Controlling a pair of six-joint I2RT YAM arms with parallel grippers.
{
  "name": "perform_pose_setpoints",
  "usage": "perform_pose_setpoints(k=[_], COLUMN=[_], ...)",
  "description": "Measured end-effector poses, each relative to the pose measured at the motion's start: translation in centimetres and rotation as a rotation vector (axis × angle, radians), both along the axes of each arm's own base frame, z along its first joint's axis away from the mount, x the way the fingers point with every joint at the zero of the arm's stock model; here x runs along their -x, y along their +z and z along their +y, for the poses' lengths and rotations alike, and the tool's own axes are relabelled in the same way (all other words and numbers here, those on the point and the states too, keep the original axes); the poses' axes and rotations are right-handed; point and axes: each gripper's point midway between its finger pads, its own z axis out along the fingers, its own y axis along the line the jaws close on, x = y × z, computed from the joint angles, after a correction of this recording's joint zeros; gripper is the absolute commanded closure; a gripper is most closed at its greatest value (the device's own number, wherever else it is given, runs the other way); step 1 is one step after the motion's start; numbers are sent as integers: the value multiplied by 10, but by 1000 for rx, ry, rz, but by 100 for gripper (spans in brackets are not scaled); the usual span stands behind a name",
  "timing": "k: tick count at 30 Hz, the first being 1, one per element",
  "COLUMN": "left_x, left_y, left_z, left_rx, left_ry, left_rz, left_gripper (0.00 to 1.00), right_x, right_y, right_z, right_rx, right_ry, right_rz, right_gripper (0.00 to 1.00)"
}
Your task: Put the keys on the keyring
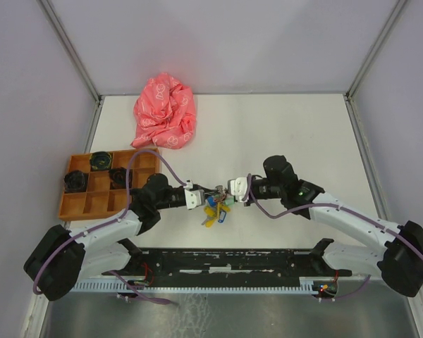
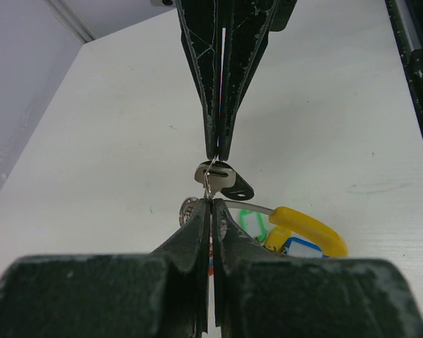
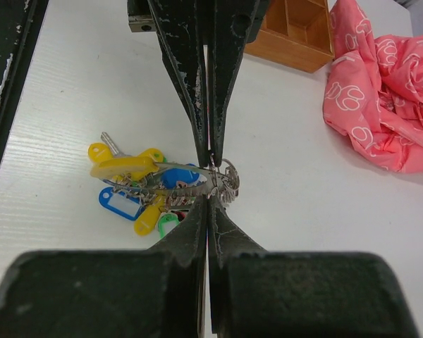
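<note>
Left gripper [image 2: 210,205] and right gripper [image 2: 218,151] both pinch the keyring [image 2: 206,180]. Keys [image 2: 229,182] look light, stiff, slippery; hold the heads

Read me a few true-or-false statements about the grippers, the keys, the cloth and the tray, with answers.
1. The left gripper and right gripper are both shut on the key bunch, tip to tip. True.
2. The pink cloth lies inside the wooden tray. False: it lies on the table, behind the tray.
3. The key bunch carries a yellow tag and a blue tag. True.
4. The wooden tray sits on the right arm's side. False: it is on the left arm's side.
</note>
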Motion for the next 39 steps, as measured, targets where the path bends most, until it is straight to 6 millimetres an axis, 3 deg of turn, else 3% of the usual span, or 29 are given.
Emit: perform_pose_setpoints(k=[10, 22, 30, 39], left_x=[4, 6, -1, -7], left_y=[1, 1, 2, 0], left_z=[-1, 0, 4, 7], left_rx=[3, -1, -3, -6], left_ry=[-24, -24, 24, 62], left_rz=[2, 6, -2, -6], left_gripper=[97, 97, 97, 97], right_x=[1, 5, 7, 26], right_y=[2, 3, 13, -33], right_z=[9, 6, -30, -75], right_rx=[-32, -18, -20, 163], right_ry=[13, -11, -303, -763], right_rz=[25, 87, 276, 736], right_gripper=[99, 99, 99, 99])
